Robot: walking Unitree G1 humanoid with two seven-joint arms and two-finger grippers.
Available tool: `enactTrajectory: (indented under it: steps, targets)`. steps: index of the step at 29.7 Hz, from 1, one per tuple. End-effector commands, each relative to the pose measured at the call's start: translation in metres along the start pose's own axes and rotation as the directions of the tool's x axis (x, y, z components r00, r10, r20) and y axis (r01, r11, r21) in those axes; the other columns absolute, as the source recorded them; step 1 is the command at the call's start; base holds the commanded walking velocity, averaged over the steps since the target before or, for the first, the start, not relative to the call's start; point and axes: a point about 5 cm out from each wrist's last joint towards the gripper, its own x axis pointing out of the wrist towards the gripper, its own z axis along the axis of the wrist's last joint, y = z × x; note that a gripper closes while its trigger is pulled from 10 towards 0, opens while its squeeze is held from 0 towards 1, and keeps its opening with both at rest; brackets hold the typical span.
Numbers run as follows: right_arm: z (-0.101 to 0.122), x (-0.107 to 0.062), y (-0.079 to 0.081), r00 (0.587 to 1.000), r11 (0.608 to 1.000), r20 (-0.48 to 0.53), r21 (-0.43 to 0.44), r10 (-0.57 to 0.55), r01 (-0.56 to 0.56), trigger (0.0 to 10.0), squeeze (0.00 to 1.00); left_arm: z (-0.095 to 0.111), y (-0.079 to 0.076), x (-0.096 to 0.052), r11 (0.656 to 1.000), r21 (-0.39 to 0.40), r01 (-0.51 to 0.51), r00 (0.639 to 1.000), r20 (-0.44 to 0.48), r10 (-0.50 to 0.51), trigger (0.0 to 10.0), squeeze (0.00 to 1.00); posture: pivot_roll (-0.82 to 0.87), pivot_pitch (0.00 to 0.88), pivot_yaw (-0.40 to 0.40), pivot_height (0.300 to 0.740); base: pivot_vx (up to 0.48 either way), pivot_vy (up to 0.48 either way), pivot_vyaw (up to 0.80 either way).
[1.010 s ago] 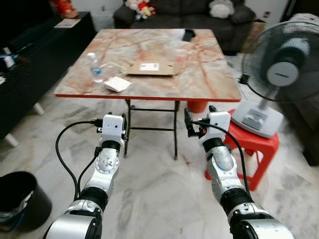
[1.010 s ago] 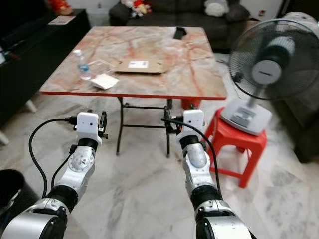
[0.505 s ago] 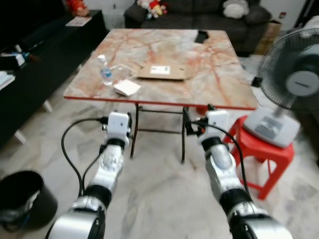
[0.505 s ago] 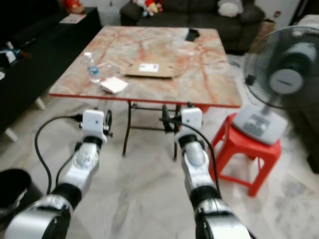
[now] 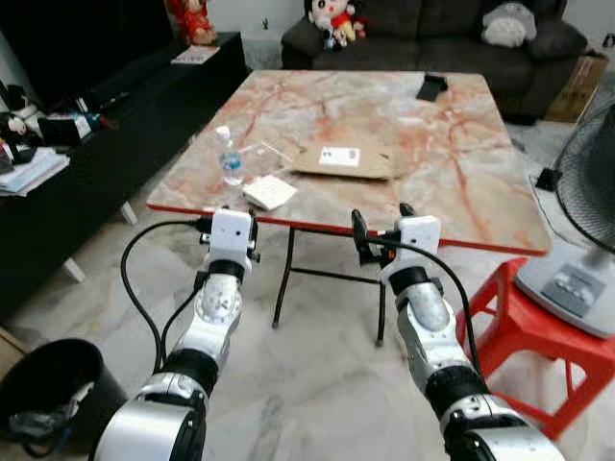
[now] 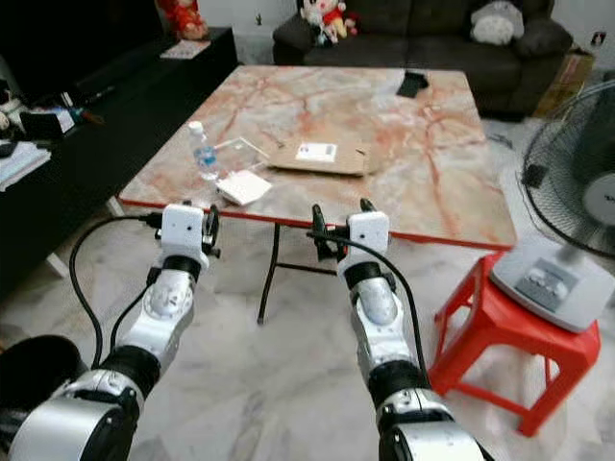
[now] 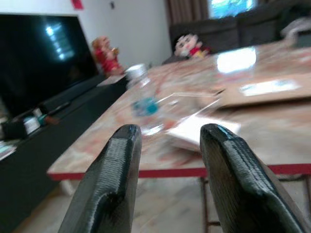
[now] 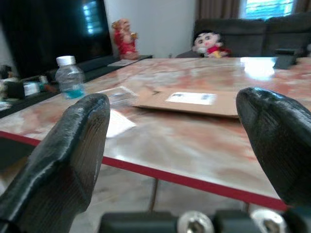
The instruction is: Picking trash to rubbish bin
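Both my hands empty, fingers spread: left hand (image 5: 229, 226) and right hand (image 5: 380, 223) raised just short of worktop (image 5: 461, 182) near edge. Trash sits on worktop's left part: plastic bottle (image 5: 228, 157) upright, white paper pad (image 5: 269, 192) just beside it near edge, clear wrapper (image 5: 258, 152) behind, flat cardboard mailer (image 5: 346, 161) toward middle. Bin (image 5: 48, 384) on floor, well apart at my left. I judge bottle light, slippery, may tip: grip mid-body. Pad thin, limp: pinch at its edge.
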Motion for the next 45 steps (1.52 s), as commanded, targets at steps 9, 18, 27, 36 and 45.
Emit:
enactTrajectory:
  steps: [9, 18, 27, 36, 45]
  targets:
    - [0.005, 0.005, 0.009, 1.0, 1.0, 0.011, 0.015, 0.017, -0.017, 10.0, 0.0, 0.002, 0.003, 0.003, 1.0, 0.009, -0.003, 1.0, -0.005, 0.003, 10.0, 0.0, -0.06, 0.0, 0.045, 0.74, 0.403, 0.0, 0.0]
    - [0.005, 0.006, 0.007, 1.0, 0.999, 0.009, 0.033, 0.002, -0.003, 10.0, 0.0, 0.003, -0.002, 0.004, 0.999, 0.002, 0.034, 0.999, -0.007, -0.034, 10.0, 0.0, -0.05, 0.0, 0.044, 0.74, 0.403, 0.0, 0.0]
    - [0.01, 0.008, 0.008, 1.0, 0.999, 0.03, 0.036, -0.001, 0.0, 10.0, 0.0, 0.004, -0.006, 0.003, 0.999, -0.002, 0.054, 0.999, -0.003, -0.054, 10.0, 0.0, -0.05, 0.0, 0.044, 0.74, 0.403, 0.0, -0.18]
    - [0.011, 0.008, 0.009, 0.999, 1.0, 0.039, 0.008, 0.015, -0.015, 10.0, 0.0, 0.005, -0.006, 0.004, 0.999, -0.004, 0.05, 0.999, 0.003, -0.05, 10.0, 0.0, -0.05, 0.0, 0.04, 0.74, 0.396, 0.0, 0.0]
    - [0.011, 0.008, 0.009, 0.999, 0.999, 0.036, 0.047, 0.01, -0.012, 10.0, 0.0, 0.006, -0.011, 0.004, 0.996, -0.016, 0.086, 0.996, 0.003, -0.086, 10.0, 0.0, -0.05, 0.0, 0.039, 0.74, 0.394, 0.0, 0.27]
